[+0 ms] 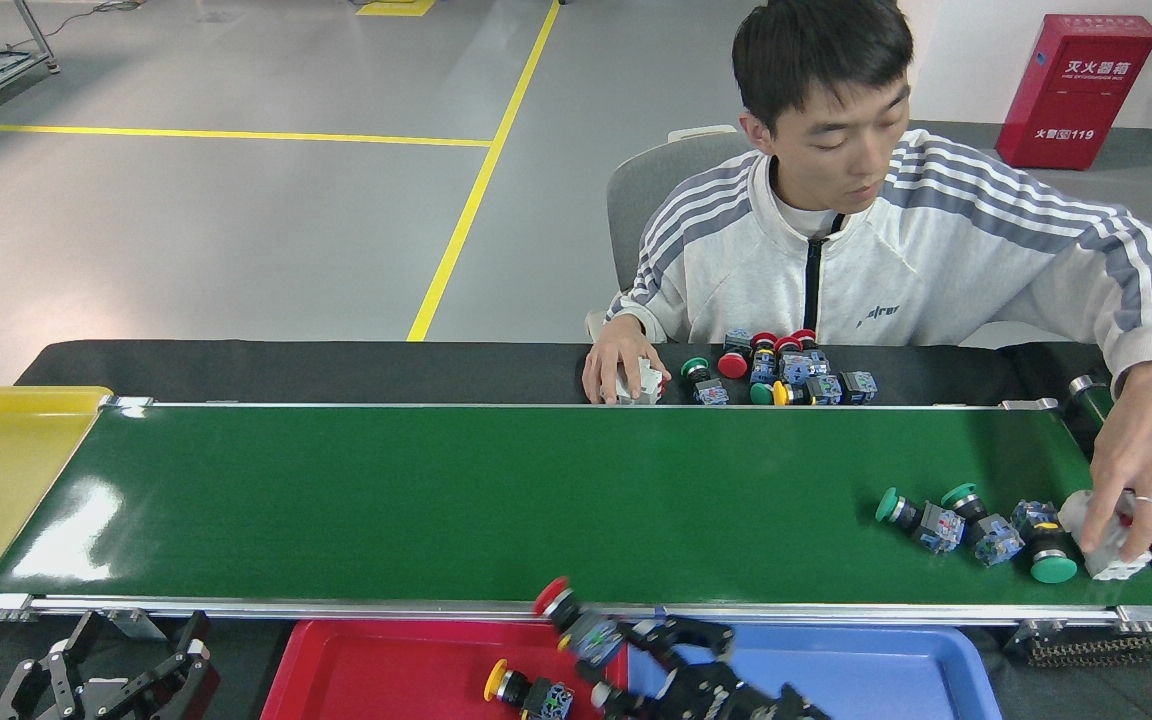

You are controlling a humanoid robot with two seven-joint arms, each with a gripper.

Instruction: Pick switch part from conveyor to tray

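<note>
I can read text in only two places. On the red cabinet (1078, 88), which stands on the floor at the far right by the wall, there is a line of white Chinese characters, 灭火器箱, with a smaller line of Latin letters under it that is too small for me to read. Lower on the same cabinet there is 火警 and then the number 119. On the chest of the person's white jacket (876, 315) there is a small dark brand word, but it is too small and I cannot tell the letters. I can read nothing else.
</note>
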